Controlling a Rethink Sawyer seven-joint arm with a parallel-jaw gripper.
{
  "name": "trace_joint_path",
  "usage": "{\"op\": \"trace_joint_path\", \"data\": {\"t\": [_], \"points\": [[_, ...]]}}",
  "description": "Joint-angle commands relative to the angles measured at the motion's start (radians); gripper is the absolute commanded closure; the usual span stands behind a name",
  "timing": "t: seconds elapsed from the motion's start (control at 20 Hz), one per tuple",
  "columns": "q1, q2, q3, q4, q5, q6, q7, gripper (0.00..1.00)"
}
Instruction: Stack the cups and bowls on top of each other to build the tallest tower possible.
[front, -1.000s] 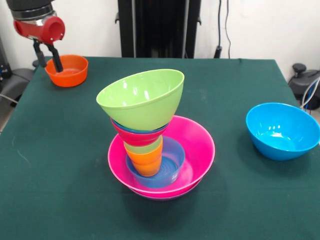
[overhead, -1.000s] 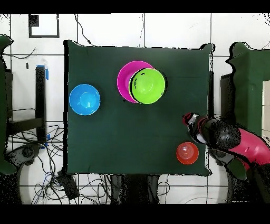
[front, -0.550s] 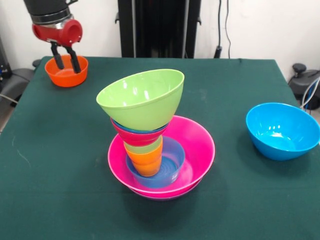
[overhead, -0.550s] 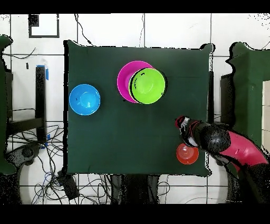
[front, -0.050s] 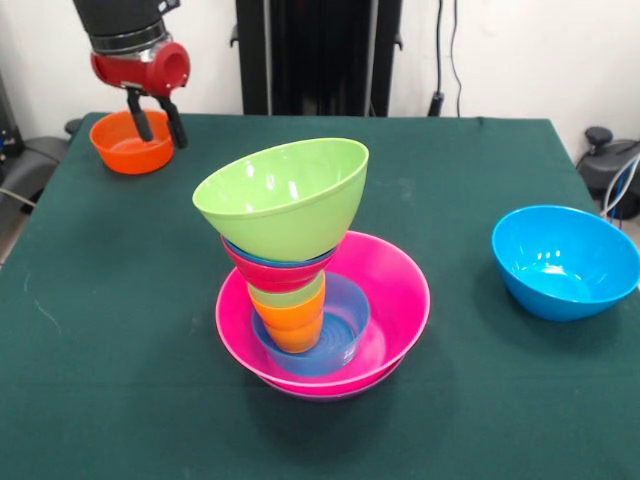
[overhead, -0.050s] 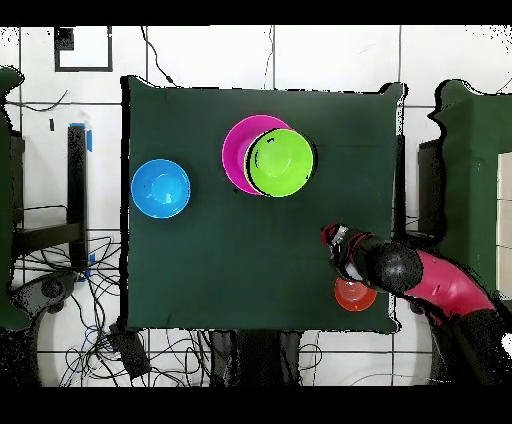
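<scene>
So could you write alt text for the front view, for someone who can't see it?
A leaning tower of nested bowls and cups, lime green bowl on top, stands in a wide pink bowl on a green table. The open gripper hangs beside a small orange bowl; a sky-blue bowl sits apart.

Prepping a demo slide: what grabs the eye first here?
The tower mid-table: a lime green bowl perched tilted atop small bowls and cups nested inside the wide pink bowl. Next, the sky-blue bowl sitting alone, and the robot's open, empty hand beside the small orange bowl at a table corner.
</scene>
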Motion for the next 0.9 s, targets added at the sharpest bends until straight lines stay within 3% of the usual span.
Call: {"op": "trace_joint_path", "data": {"t": [0.05,0.9], "points": [[0.070,0.054,-0.005,0.071,0.004,-0.089,0.098,0.00],[0.094,0.118,-0.105,-0.022,-0.042,-0.128,0.077,0.00]]}}
